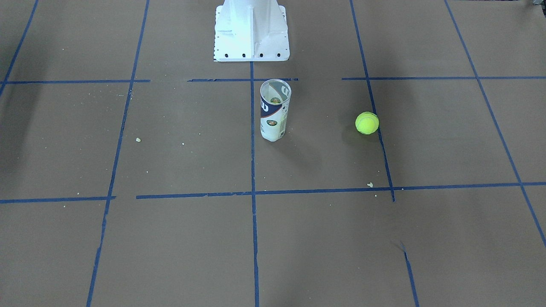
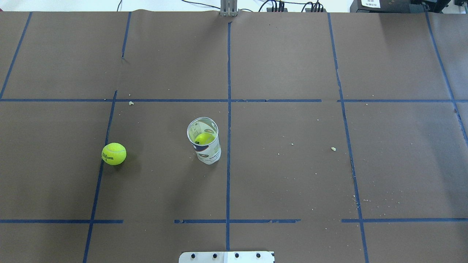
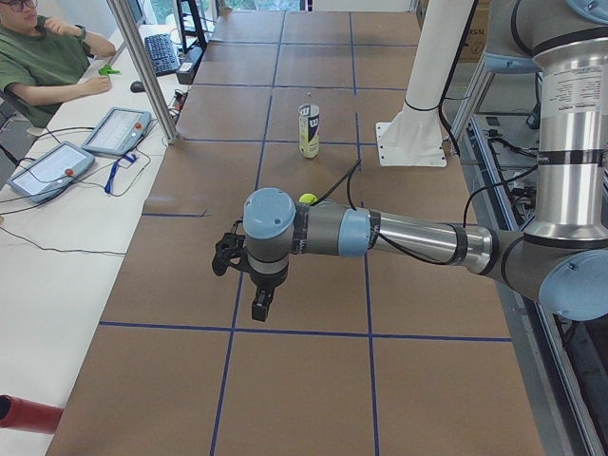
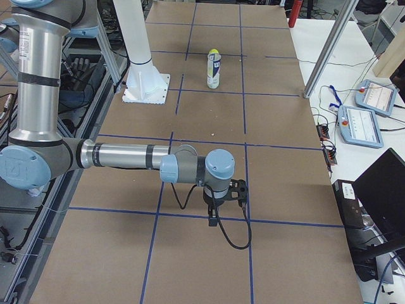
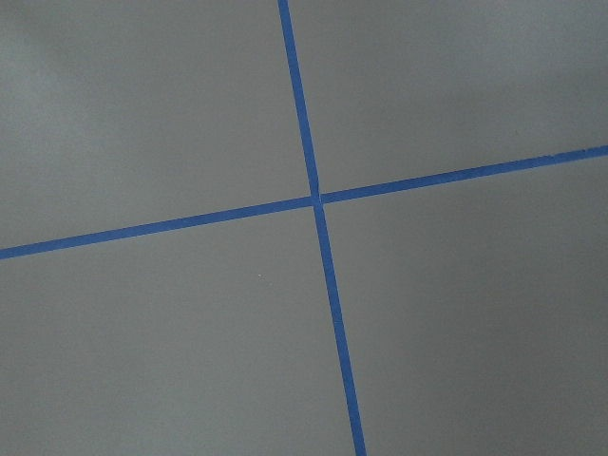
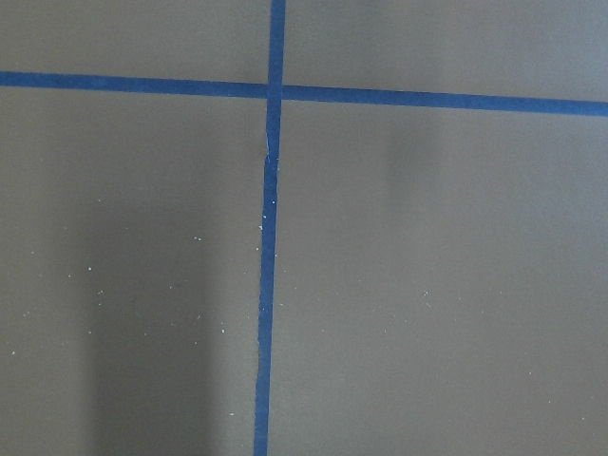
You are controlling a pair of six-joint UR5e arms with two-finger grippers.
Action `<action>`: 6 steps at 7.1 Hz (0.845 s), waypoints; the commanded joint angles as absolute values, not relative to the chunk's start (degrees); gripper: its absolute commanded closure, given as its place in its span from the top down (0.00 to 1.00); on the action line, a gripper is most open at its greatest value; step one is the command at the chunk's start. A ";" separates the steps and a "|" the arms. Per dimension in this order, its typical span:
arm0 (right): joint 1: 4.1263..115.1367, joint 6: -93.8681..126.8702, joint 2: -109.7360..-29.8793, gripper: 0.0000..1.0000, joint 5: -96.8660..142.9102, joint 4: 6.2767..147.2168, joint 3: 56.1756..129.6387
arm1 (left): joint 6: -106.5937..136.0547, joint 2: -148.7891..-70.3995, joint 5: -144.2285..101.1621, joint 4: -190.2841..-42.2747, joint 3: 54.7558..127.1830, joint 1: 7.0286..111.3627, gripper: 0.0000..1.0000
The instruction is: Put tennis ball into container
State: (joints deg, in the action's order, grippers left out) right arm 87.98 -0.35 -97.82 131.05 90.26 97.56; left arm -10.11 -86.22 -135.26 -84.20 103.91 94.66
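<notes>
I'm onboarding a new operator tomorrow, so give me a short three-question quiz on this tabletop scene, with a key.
1. True or false: the container lies on its side.
2. The tennis ball rests on which side of the container? A) the robot's left B) the robot's right C) straight ahead of it, nearer the operators
3. Is the left gripper or the right gripper touching the ball?
Key: 1. False; it stands upright with its mouth open. 2. A. 3. Neither; both hang well away from it.
</notes>
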 commanded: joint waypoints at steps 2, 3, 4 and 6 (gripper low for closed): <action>87.98 -0.35 -97.82 1.00 131.04 90.26 97.56 | -10.11 -86.40 -135.18 -84.02 104.23 94.66 1.00; 87.98 -0.35 -97.74 1.00 131.04 90.26 97.56 | -9.67 -87.44 -134.48 -84.20 103.80 94.48 1.00; 87.98 -0.35 -97.82 1.00 131.04 90.26 97.56 | -9.49 -88.50 -133.78 -84.72 103.80 94.40 1.00; 87.98 -0.35 -97.82 1.00 131.04 90.26 97.56 | -9.75 -90.00 -134.03 -87.36 102.67 94.48 1.00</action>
State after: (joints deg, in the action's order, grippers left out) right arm 87.98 -0.35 -97.81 131.04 90.26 97.56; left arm -9.66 -89.49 -133.90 -86.22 103.44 94.47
